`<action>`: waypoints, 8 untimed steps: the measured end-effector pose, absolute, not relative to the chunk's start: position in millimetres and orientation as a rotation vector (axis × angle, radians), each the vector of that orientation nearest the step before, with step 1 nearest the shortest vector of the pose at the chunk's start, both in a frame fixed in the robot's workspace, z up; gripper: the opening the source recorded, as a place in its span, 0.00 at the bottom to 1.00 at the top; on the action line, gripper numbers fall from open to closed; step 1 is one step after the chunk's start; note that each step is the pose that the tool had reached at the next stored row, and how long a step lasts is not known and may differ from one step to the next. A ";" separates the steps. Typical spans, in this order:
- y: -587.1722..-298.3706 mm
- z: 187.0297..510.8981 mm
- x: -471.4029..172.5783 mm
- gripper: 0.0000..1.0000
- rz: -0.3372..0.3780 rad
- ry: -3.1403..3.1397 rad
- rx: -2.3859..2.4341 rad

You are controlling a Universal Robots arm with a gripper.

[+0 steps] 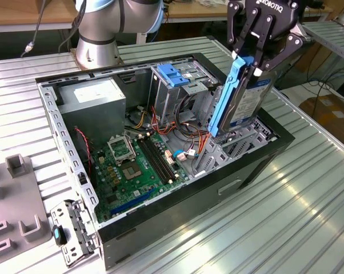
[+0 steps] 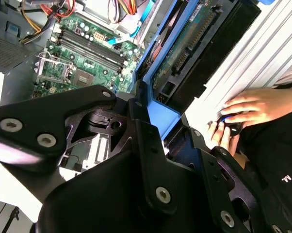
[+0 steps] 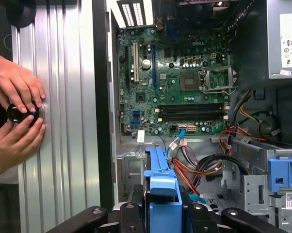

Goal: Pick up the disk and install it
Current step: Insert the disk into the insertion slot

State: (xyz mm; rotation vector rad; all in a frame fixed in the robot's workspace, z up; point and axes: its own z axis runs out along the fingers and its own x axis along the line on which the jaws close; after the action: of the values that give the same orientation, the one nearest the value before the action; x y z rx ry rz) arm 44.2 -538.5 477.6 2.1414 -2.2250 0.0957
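In the exterior view my gripper (image 1: 249, 60) is shut on the disk (image 1: 251, 103), a silver-grey drive with a white-and-blue label. It hangs on edge, its bright blue bracket (image 1: 228, 97) facing the case's inside. Its lower end is still above the drive bay (image 1: 246, 140) at the case corner on the exterior view's right. The second wrist view shows the disk's green circuit-board side (image 2: 185, 48) and the blue bracket (image 2: 158, 114) between my black fingers (image 2: 146, 150). The blue bracket (image 3: 163, 194) also appears in the first wrist view.
The open computer case (image 1: 75, 171) holds a green motherboard (image 1: 132, 165), a grey power supply (image 1: 95, 100), coloured cables (image 1: 186, 134) and a blue-tabbed metal cage (image 1: 175, 74). A person's hands (image 3: 17, 111) hold a small black round object on the ribbed table. Grey fixtures (image 1: 18, 217) lie at the exterior view's left.
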 end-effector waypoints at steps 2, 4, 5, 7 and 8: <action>-538.4 475.9 50.7 0.37 0.098 -2.224 2.140; -538.4 474.6 55.0 0.37 0.103 -2.222 2.138; -538.4 473.2 55.5 0.37 0.106 -2.222 2.138; -538.4 470.3 55.6 0.37 0.107 -2.222 2.138; -538.4 468.3 55.6 0.37 0.106 -2.223 2.139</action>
State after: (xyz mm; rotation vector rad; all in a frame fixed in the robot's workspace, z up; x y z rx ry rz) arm 55.6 -538.4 468.3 2.1391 -2.2231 0.1056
